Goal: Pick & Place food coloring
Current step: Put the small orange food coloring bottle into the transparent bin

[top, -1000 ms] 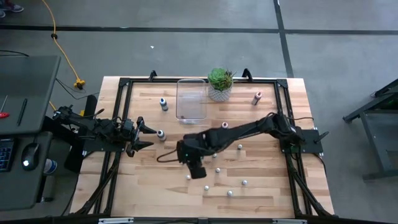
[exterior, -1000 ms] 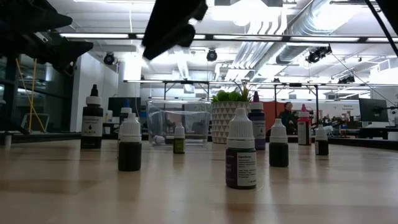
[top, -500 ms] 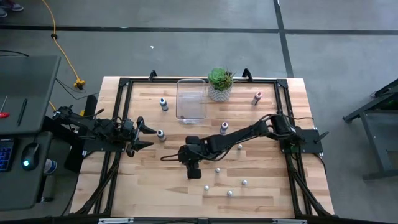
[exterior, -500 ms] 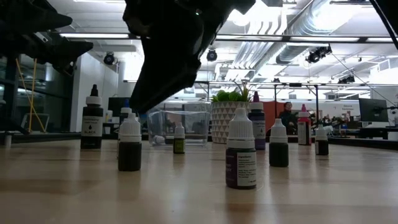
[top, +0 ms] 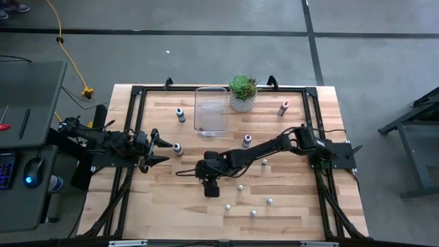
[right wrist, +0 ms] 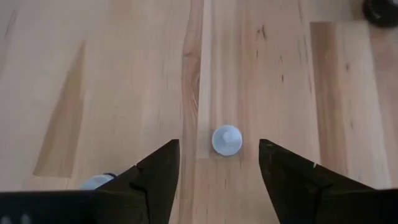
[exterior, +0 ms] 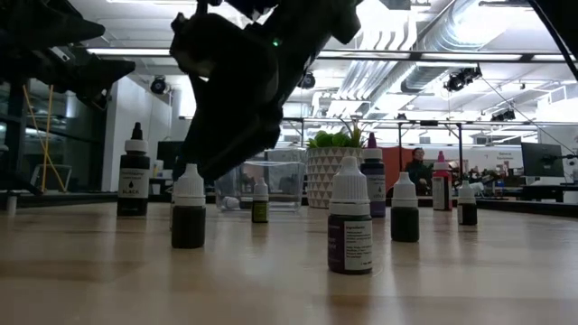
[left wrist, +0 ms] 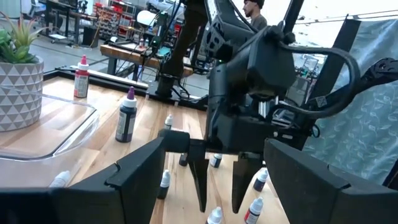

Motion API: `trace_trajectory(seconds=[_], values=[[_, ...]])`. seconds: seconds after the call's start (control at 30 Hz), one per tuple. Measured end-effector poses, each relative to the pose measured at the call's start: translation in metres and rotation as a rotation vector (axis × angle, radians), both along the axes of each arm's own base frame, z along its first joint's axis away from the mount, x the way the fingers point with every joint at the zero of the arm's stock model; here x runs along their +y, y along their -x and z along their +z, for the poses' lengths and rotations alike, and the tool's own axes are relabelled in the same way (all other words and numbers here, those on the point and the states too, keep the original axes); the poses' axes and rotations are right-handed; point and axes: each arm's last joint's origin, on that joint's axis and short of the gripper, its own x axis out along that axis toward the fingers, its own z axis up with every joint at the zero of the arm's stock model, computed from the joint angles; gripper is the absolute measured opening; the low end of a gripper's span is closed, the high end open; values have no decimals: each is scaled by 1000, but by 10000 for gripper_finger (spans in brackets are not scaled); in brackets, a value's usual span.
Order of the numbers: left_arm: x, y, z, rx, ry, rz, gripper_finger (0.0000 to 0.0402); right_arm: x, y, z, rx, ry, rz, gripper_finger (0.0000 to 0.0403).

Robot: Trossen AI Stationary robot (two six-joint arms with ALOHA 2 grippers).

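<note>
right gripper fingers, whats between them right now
In the right wrist view, one white-capped food coloring bottle stands upright between the open right gripper fingers, untouched, on bare table.

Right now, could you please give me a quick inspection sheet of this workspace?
Surface: wooden table, black frame.
Job's things: food coloring bottles scattered upright; clear bin near the far edge.
Clutter: potted succulent beside the bin.
Grippers: right gripper open, above a white-capped bottle; left gripper open, waiting at the table's left.
Cables: yellow cord on the floor.
Surroundings: desk with mouse to the left; person far behind.
</note>
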Motion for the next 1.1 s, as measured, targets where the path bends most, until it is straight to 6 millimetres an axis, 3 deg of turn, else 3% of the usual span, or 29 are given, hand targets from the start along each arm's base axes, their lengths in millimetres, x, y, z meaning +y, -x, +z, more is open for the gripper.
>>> trace_trajectory(seconds=[0.7, 0.93, 1.1], values=[[0, 0, 0, 0, 0, 0, 271, -6, -4, -3, -23, -1, -11, 208], [0, 0, 0, 0, 0, 0, 271, -4, -9, -18, -20, -32, -1, 208], [0, 0, 0, 0, 0, 0, 271, -4, -10, -17, -30, -25, -24, 208]])
